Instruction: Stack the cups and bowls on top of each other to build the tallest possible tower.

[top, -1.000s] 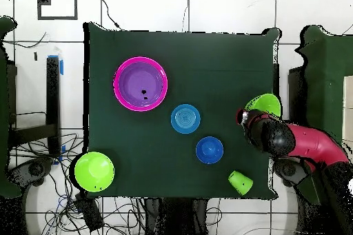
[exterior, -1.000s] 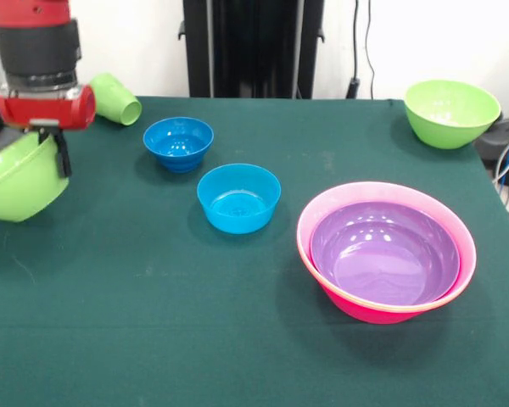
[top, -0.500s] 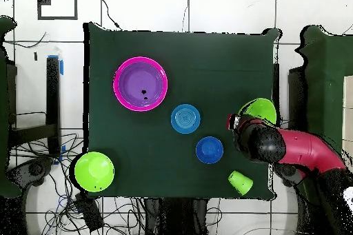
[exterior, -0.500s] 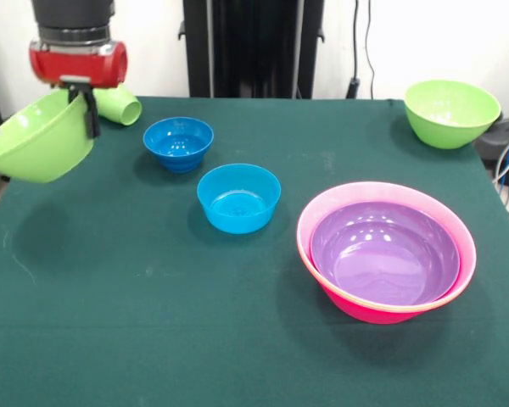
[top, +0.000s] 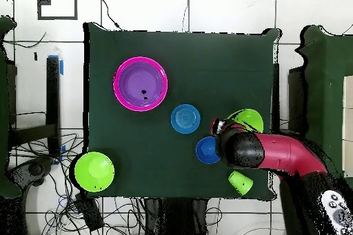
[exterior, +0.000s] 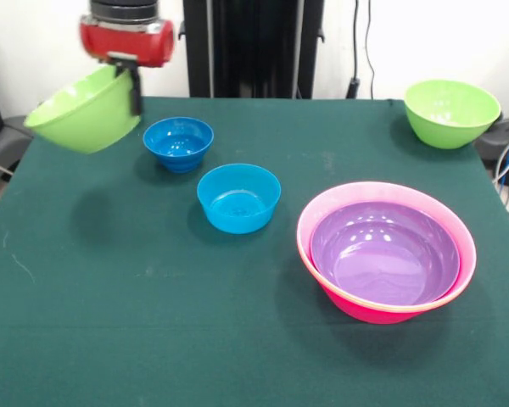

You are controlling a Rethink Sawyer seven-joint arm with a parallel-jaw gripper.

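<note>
Nearest in the front view sits the tower (exterior: 386,251): a glossy purple plastic bowl (exterior: 385,252) nested inside a big pink plastic bowl (exterior: 322,222), mouths up, so the widest bowl serves as the base. Behind it on the dark green cloth-covered counter (exterior: 153,322) stand two small blue plastic bowls, one lighter (exterior: 238,197) and one darker (exterior: 178,143), upright and apart, not yet stacked. At the far right corner rests a light-green plastic bowl (exterior: 451,111). At the far left, the claw (exterior: 131,80) is clenched on the rim of another light-green plastic bowl (exterior: 86,111), carried tilted above the counter, probably bound for the tower. The overhead view shows the short light-green plastic cup (top: 240,182) beside the arm.
</note>
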